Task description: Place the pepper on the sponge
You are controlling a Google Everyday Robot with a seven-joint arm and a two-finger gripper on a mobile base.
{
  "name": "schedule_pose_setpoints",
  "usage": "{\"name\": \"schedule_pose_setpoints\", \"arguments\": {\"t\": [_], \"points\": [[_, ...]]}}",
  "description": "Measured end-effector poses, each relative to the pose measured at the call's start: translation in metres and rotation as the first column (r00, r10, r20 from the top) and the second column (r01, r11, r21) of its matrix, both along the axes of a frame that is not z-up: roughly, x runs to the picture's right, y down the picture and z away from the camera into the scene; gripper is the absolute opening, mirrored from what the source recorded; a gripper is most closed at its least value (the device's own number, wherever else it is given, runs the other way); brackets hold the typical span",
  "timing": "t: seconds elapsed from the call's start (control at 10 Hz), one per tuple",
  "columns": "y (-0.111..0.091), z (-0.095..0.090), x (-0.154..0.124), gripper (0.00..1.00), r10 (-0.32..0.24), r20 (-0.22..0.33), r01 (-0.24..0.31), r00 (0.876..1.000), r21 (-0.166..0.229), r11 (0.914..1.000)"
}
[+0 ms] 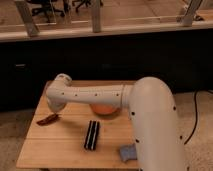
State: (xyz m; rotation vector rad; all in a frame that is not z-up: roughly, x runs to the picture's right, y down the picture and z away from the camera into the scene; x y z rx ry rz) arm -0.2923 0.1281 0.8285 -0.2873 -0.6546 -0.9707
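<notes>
Although my gripper [54,106] hangs at the end of my arm [95,94] over the left part of the wooden table [55,150], I cannot tell whether it is released or clenched. Just below and slightly left of it the pepper [48,119] lies flat on the table, near the left edge. Right of the gripper an orange bowl [105,110] sits half hidden behind my arm. Slightly left of the bowl and toward the front lies a black bar [91,135], then the sponge [127,152] at the front edge, well apart from the pepper.
</notes>
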Motion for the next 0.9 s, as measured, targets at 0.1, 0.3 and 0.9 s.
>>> {"name": "schedule_pose_setpoints", "arguments": {"t": [0.1,0.3,0.9], "points": [[0.006,0.005,-0.002,0.66,0.004,0.002,-0.004,1.0,-0.033,0.9995],[0.013,0.009,-0.003,0.8,0.018,0.01,-0.017,1.0,-0.086,0.9961],[0.024,0.007,-0.014,0.8,0.024,0.042,-0.018,0.999,-0.151,0.9884]]}}
